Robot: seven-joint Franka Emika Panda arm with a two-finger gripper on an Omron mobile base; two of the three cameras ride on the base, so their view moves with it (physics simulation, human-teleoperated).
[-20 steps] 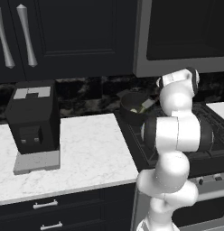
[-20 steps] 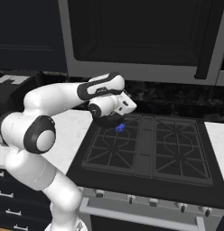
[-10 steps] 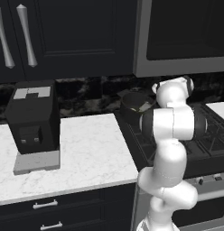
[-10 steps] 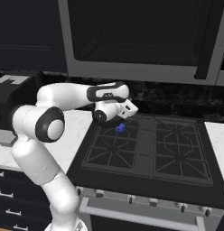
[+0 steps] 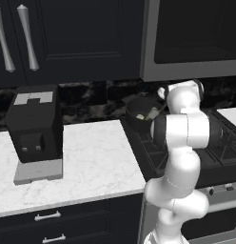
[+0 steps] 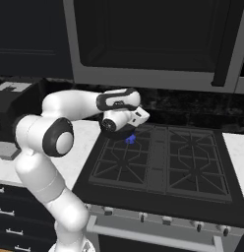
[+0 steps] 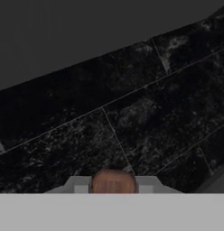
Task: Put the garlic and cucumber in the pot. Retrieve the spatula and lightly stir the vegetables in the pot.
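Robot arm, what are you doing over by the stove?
The white arm is bent over the back left corner of the stove, where the dark pot sits. Its fingers are shut on the reddish-brown spatula handle, seen in the hand view, which looks at the dark tiled wall. Something pale lies in the pot; whether both vegetables are there is too small to tell.

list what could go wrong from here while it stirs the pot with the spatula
1. The gripper pinches the reddish-brown wooden spatula handle close to its end, so the tool may twist or slip under load.
2. The round dark grey-black metal pot sits at the stove's back corner; a wide stroke could shove it.
3. The hand view faces the black marbled backsplash, so stirring goes unwatched from there.
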